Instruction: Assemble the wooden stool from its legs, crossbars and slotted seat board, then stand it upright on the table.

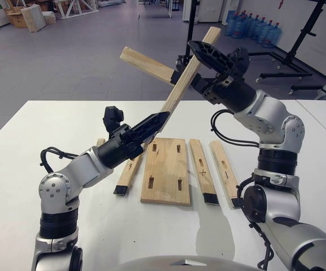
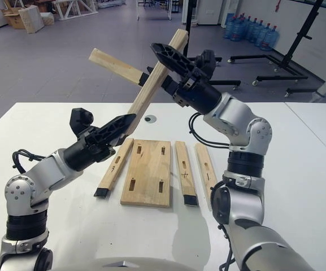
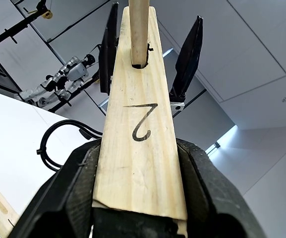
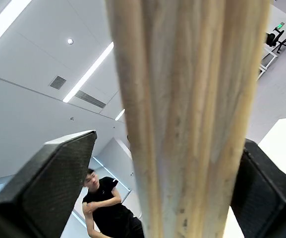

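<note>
The white tabletop (image 1: 38, 130) is wide. The loose parts lie in its middle, well away from its left, right and far edges. A flat pale wooden seat board with four slots (image 1: 165, 172) lies there. A first lying leg with a black foot (image 1: 130, 172) is just beside the board on the left, partly under the left arm. A second lying leg (image 1: 201, 169) and a third lying leg (image 1: 225, 169) lie side by side on the board's right, near it but not touching it.

Up in the air is the long pale wooden leg (image 1: 175, 93). It is tilted. Its low end hangs over the tabletop near the board's far end, and its top end leans up and away. The short pale wooden crossbar (image 1: 146, 63) is stuck in a slot near the top of this leg. It pokes out to the left with open air all round it.

The left tool (image 1: 161, 119) is pressed tight on the low end of the tilted leg, one finger on each side edge. The left elbow sits low, close over the tabletop, and the forearm slants up toward the middle.

The right tool (image 1: 184, 58) is up high by the slot. Its fingers (image 4: 58, 178) are spread, one on each side of the tilted leg, with a gap showing beside one of them. The right elbow is bent high over the right side of the tabletop, and the forearm points up and to the left.
</note>
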Tool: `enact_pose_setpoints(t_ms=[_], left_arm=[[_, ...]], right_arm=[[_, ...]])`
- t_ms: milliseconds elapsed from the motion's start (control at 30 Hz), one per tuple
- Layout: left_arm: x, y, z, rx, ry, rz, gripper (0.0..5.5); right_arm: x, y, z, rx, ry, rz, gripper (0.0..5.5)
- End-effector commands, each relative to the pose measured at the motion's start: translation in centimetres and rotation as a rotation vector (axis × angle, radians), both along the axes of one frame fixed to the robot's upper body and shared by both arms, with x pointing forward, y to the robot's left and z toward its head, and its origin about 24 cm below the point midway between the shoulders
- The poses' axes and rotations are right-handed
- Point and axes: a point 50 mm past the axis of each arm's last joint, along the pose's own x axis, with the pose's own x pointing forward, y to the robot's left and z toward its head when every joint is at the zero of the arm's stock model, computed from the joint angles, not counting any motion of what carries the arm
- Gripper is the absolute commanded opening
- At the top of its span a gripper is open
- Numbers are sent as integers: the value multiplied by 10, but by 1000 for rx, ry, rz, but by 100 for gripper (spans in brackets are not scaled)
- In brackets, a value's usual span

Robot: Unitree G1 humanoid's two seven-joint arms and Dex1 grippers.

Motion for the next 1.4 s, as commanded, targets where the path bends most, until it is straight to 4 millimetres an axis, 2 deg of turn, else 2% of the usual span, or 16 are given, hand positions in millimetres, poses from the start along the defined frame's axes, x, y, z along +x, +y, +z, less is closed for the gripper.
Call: enact_pose_setpoints(t_ms=[33,167,467,833,1133,1167,1300,1400], left_arm=[[-5,-2,0,8,-14,-14,203],[-5,-2,0,8,-12,-16,203],[-4,-1,-1,12,-13,-5,203],[-6,-3,-2,23,-12,-8,203],[-6,-5,-2,53,-27,0,203],[-5,-6,-4,75,-23,12,240],[1,-5,-6,71,11,62,295],[14,3,-11,110,50,179,334]], right_arm=[[0,1,3,5,0,-21,411],[1,1,4,9,4,-35,411],[-5,-1,-10,-9,33,-58,411],[-4,-1,-9,-1,42,-82,224],[-10,-7,-10,-65,-12,-140,210],[-11,-8,-11,-82,-28,-150,208],[-12,-10,-16,-132,-70,-203,207],[-13,-17,-17,-163,-139,-277,207]])
